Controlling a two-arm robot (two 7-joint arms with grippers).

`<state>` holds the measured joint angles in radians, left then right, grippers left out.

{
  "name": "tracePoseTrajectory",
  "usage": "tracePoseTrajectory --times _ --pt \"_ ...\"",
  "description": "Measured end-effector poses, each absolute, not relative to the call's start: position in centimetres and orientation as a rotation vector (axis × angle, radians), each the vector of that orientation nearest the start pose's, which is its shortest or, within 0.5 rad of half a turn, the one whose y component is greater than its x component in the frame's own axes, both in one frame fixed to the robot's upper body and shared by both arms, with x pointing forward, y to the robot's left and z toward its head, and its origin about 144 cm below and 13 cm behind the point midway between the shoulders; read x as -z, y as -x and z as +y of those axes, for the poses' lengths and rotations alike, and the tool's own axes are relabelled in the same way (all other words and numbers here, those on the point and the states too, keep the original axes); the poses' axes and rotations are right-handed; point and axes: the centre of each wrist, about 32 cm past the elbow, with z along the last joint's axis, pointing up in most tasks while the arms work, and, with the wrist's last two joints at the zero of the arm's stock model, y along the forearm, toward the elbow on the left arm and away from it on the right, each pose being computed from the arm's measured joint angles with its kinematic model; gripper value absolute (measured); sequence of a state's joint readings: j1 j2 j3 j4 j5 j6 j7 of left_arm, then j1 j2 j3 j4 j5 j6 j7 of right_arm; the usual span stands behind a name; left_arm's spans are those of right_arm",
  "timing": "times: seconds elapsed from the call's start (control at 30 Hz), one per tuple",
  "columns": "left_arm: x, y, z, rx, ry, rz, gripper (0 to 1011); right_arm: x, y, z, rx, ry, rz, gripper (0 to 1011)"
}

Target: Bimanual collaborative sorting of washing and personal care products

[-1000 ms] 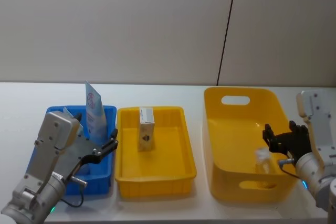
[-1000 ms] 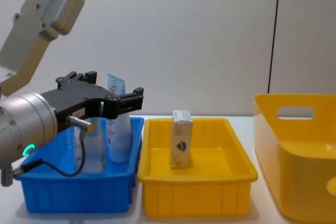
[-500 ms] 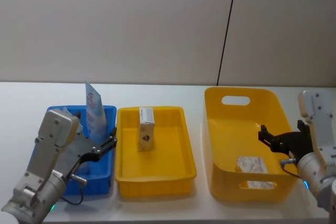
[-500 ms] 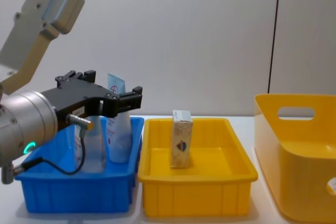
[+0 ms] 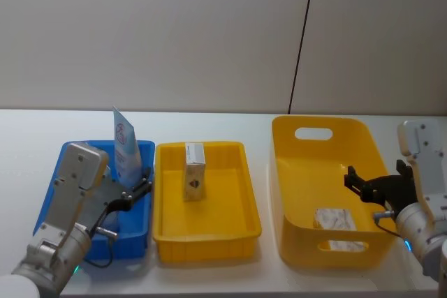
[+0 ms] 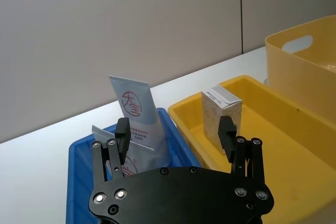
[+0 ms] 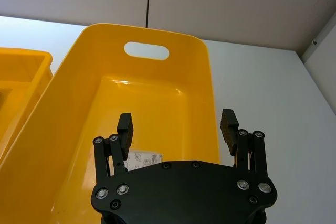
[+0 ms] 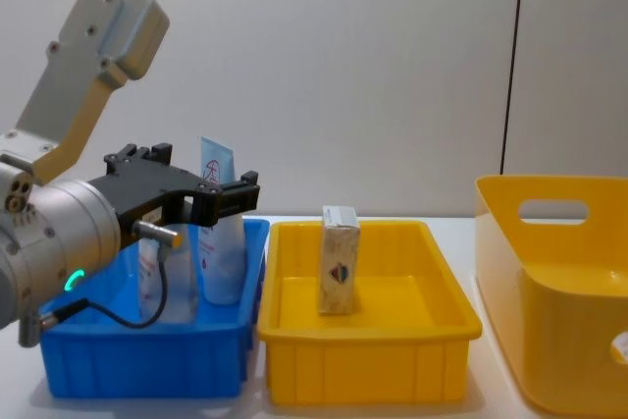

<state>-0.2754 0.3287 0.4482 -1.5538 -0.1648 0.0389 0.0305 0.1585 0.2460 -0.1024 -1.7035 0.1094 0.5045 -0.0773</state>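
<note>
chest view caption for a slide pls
Open left gripper hovers over the blue tray with a squeeze tube; a carton stands in the yellow tray.

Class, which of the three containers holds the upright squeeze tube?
The blue tray, farthest left: the squeeze tube stands in it. The yellow tray and yellow tub lack one.

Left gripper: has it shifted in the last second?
Yes, slightly. In the chest view the open left gripper has drawn back leftward, away from the yellow tray's left rim, staying above the blue tray.
</note>
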Motion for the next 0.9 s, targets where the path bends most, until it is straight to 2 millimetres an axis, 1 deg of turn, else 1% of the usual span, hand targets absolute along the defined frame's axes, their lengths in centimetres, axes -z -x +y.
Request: tracePoseTrajectory --times 0.57,0.9 --pt "-119.87 -50.93 18.74 -1.286 -0.024 -0.221 1001 -123.37 -49.3 -25.81 1.561 0.312 0.043 1000" --pt "-119.75 -51.1 18.82 -1.313 -0.04 -0.185 1001 -123.37 -49.3 -25.81 1.561 0.312 0.043 1000"
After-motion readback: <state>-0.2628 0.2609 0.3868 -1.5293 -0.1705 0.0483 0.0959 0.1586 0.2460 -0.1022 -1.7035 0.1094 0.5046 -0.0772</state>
